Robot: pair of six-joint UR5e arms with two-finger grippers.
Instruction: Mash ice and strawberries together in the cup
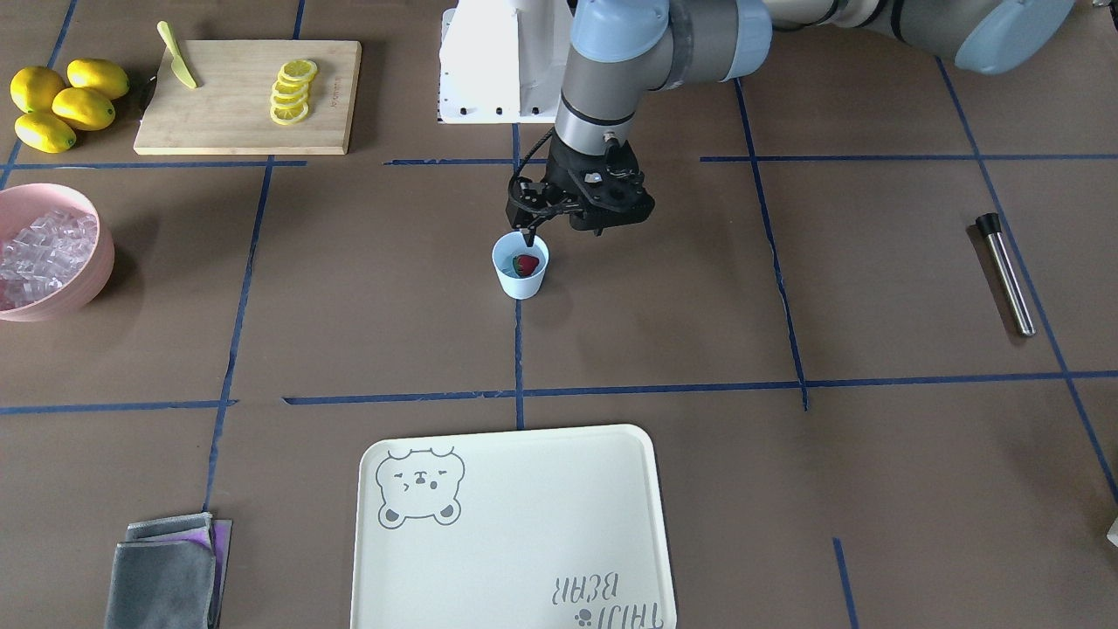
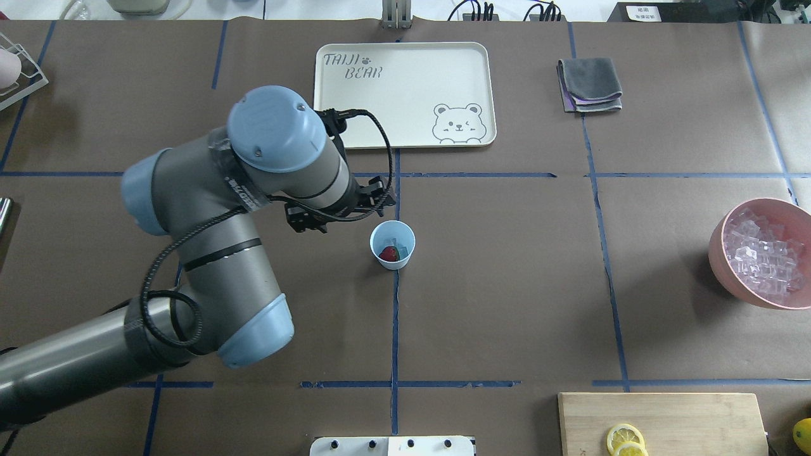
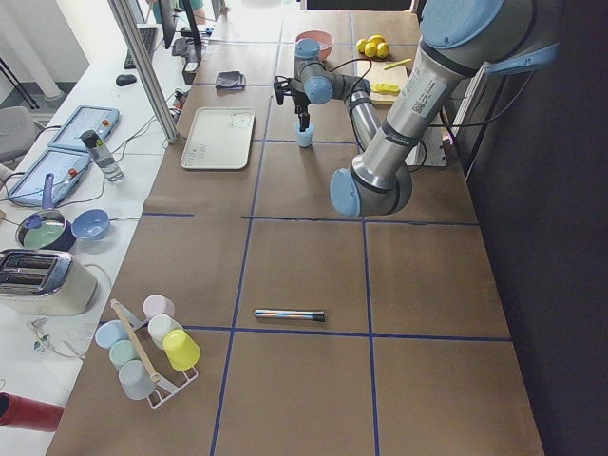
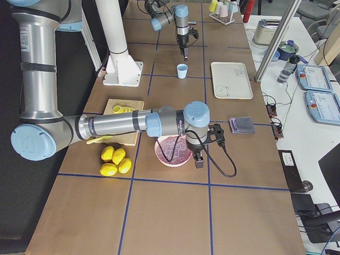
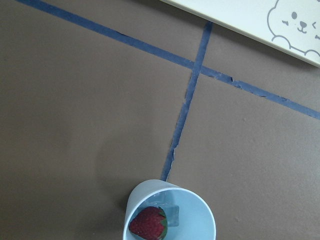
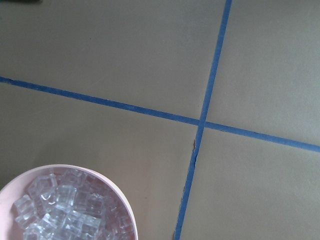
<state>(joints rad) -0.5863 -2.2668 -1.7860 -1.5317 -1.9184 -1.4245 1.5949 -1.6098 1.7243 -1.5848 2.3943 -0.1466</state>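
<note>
The pale blue cup (image 2: 406,237) stands upright near the middle of the counter (image 2: 507,285), on a blue tape line. Inside it lie one red strawberry (image 2: 389,254) and, beside the berry, a clear ice cube (image 5: 172,214). The left claw (image 1: 529,234) hangs close over the cup, pointing down; whether it is released or clenched cannot be told. Beyond the cup, on the far side from the robot, lies a cream tray (image 2: 405,95) with a bear print. Well off to the right in the overhead view, a pink bowl (image 2: 719,244) holds a heap of ice cubes (image 2: 763,259). The right claw (image 4: 199,159) hovers just beside that bowl's rim, and its state cannot be told either. A metal rod (image 1: 1006,273) lies alone at the counter's left end.
</note>
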